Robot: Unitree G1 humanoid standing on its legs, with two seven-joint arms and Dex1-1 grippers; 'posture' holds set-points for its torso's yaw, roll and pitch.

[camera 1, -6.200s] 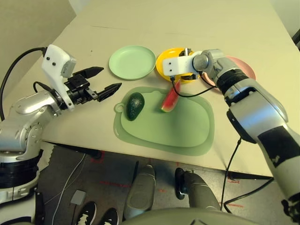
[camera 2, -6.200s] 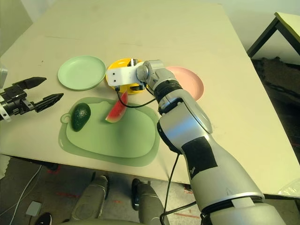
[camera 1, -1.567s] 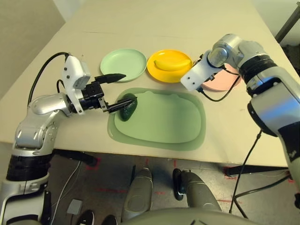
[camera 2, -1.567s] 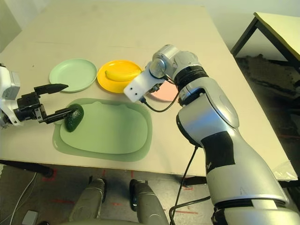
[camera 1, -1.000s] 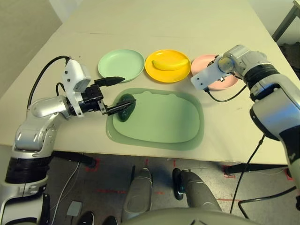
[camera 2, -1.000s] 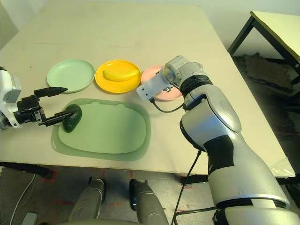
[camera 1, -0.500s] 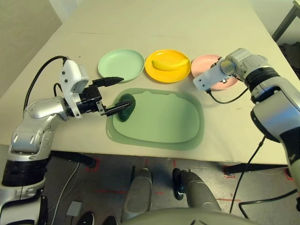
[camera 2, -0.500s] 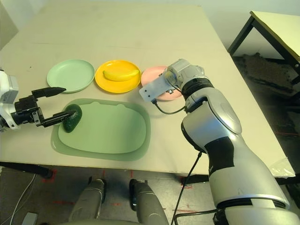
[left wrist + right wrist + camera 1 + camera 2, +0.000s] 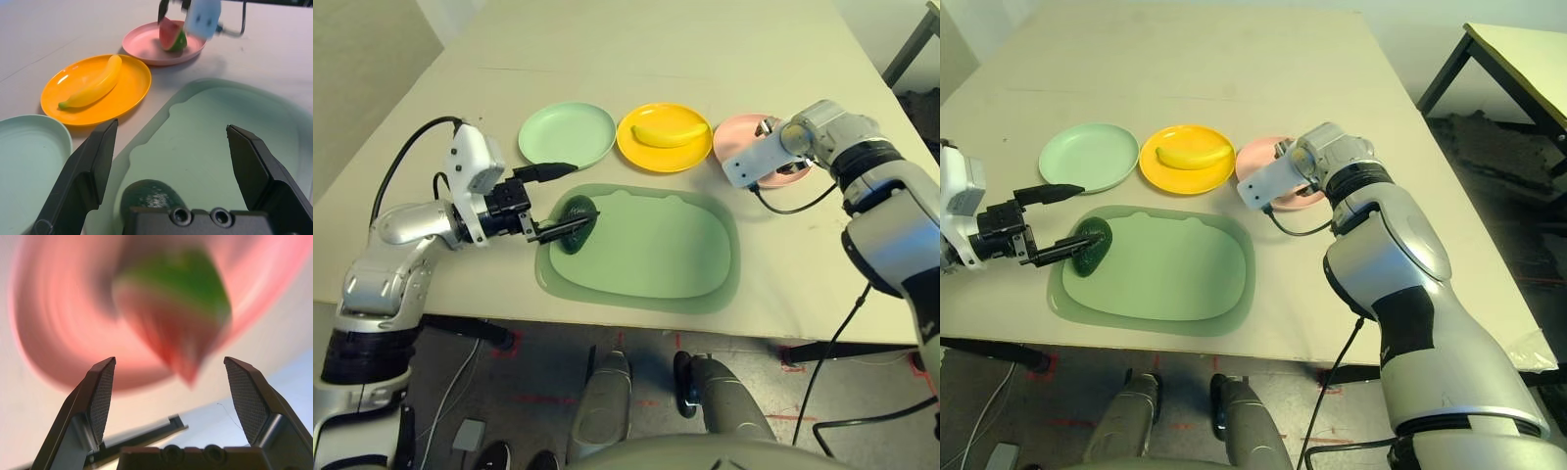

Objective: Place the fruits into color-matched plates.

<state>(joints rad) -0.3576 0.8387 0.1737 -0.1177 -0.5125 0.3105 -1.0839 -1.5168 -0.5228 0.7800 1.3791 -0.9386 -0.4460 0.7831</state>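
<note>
— Where's the avocado?
— At the cutting mat's left end, below the left claw's spread fingers.
— And the watermelon wedge?
— On the pink plate, before the open right claw.

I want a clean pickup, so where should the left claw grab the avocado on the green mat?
Grip the avocado across its narrow middle. It lies flat on the mat, an oval, so its rounded ends would likely slip. Come from the robot's left, where the open left claw already hovers above it.
</note>
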